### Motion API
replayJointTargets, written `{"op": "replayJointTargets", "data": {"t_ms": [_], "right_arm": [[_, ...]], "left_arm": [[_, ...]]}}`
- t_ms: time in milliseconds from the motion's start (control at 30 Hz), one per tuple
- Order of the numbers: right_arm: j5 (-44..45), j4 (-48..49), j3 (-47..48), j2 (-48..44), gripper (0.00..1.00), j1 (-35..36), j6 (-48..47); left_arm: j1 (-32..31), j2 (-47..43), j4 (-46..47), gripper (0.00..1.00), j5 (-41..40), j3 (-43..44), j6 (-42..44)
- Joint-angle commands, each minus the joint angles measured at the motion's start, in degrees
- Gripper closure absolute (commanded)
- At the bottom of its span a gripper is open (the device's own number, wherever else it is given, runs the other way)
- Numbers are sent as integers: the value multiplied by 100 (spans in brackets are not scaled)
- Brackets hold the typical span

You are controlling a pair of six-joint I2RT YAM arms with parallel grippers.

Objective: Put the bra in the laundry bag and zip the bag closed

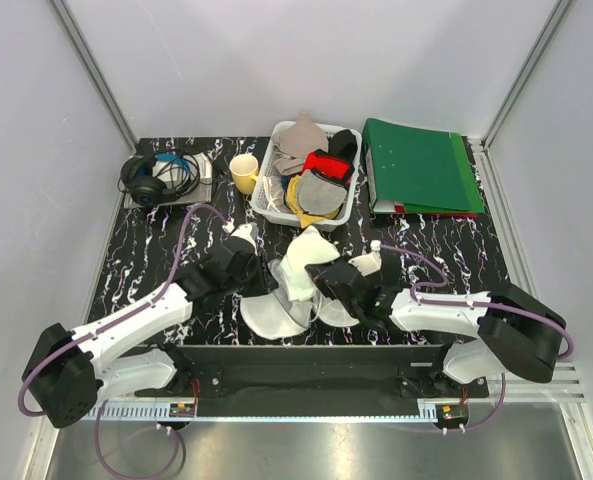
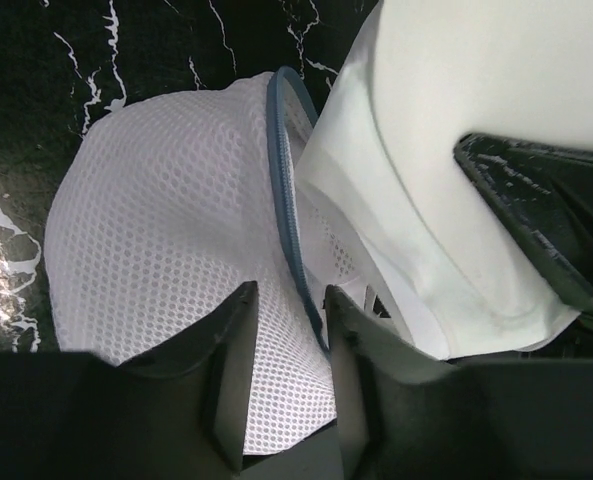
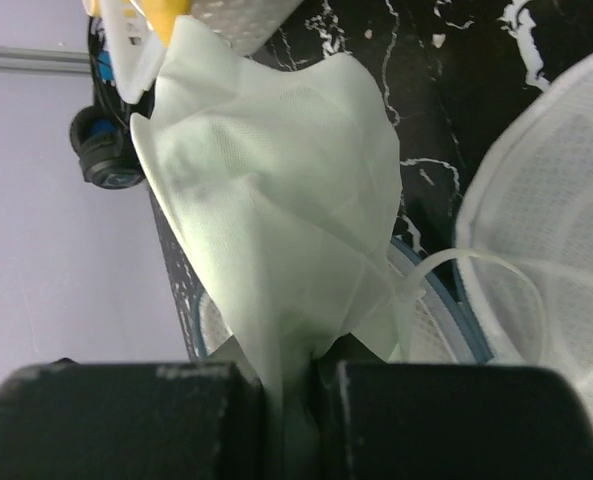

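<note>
The white bra (image 1: 301, 258) hangs bunched over the middle of the table, pinched at its lower edge by my right gripper (image 1: 324, 278). In the right wrist view the jaws (image 3: 291, 385) are shut on the bra's pale fabric (image 3: 276, 180). The white mesh laundry bag (image 1: 274, 314) lies open under it, its blue zip rim showing. My left gripper (image 1: 248, 268) is at the bag's left side. In the left wrist view its fingers (image 2: 288, 360) stand close together with the bag's mesh (image 2: 156, 230) between them, next to the zip rim. The bra (image 2: 446, 150) fills the right of that view.
A white lattice basket (image 1: 268, 190) with grey, red and yellow garments stands behind the bag. A yellow cup (image 1: 243, 172) and black headphones (image 1: 156, 178) are at the back left. A green binder (image 1: 421, 168) lies at the back right.
</note>
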Motion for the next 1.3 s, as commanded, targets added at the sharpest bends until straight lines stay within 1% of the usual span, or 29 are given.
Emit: {"op": "replayJointTargets", "data": {"t_ms": [0,33,67,100,200,233,300,333,433,567,600,667,700,800,833,900,933,967,1033,1067,1100,1133,1167,1233,1267], "right_arm": [[-221,373,-139,-36,100,63,-588],[-448,486,-174,-10,100,54,-756],[-563,514,-192,-1,100,54,-880],[-695,584,-209,25,100,54,-1194],[-1301,891,-271,104,100,54,-1749],[-1668,1031,-280,166,100,54,-1838],[-2030,1199,-271,236,100,54,-2110],[-2284,1269,-280,306,100,54,-2111],[-2541,1480,-324,490,100,63,-2155],[-3042,1823,-175,912,100,54,-2313],[-3347,2032,-87,1166,100,54,-2313],[-3596,2253,27,1448,100,63,-2322],[-3753,2498,124,1737,100,63,-2314],[-3877,3052,151,2186,100,19,-2279],[-3939,3150,160,2257,100,-42,-2244],[-4088,3378,116,2372,100,-95,-2182],[-4124,3397,107,2372,100,-130,-2190],[-4159,3388,107,2372,100,-156,-2251],[-4159,3213,116,2294,100,-157,-2348],[-4168,3143,107,2267,100,-165,-2383],[-4150,3124,98,2206,100,-165,-2401],[-4159,3107,81,2188,100,-165,-2427],[-4159,3081,63,2170,100,-183,-2428],[-4203,3089,63,2144,100,-183,-2463],[-4229,3089,89,2161,100,-183,-2463]], "left_arm": [[3,-80,214,80,-31,28,140],[3,-80,188,88,-39,71,149],[3,-72,136,100,-39,98,175],[-6,-72,118,100,-31,124,184],[3,-89,82,100,57,229,228],[3,-98,65,100,75,238,219],[3,-151,65,100,119,282,219],[3,-177,56,100,119,291,219],[-6,-273,12,100,136,318,202],[-6,-414,-14,100,417,283,158],[-15,-423,-14,100,435,291,158],[-32,-371,-14,100,549,335,175],[-58,-344,-14,100,602,361,175],[-94,-221,-49,100,760,449,184],[-94,-265,-93,98,743,450,184],[-94,-396,-303,77,489,388,175],[-94,-614,-400,69,384,353,158],[-94,-738,-505,51,174,301,149],[-94,-1115,-900,40,-257,283,62],[-85,-1222,-1059,39,-659,283,26],[-85,-1319,-1373,39,-907,265,-52],[-76,-1468,-1533,41,-1388,248,-253],[-50,-1504,-1674,46,-1567,186,-360],[143,-1487,-1904,49,-1857,116,-474],[370,-1443,-1921,54,-1885,2,-492]]}}
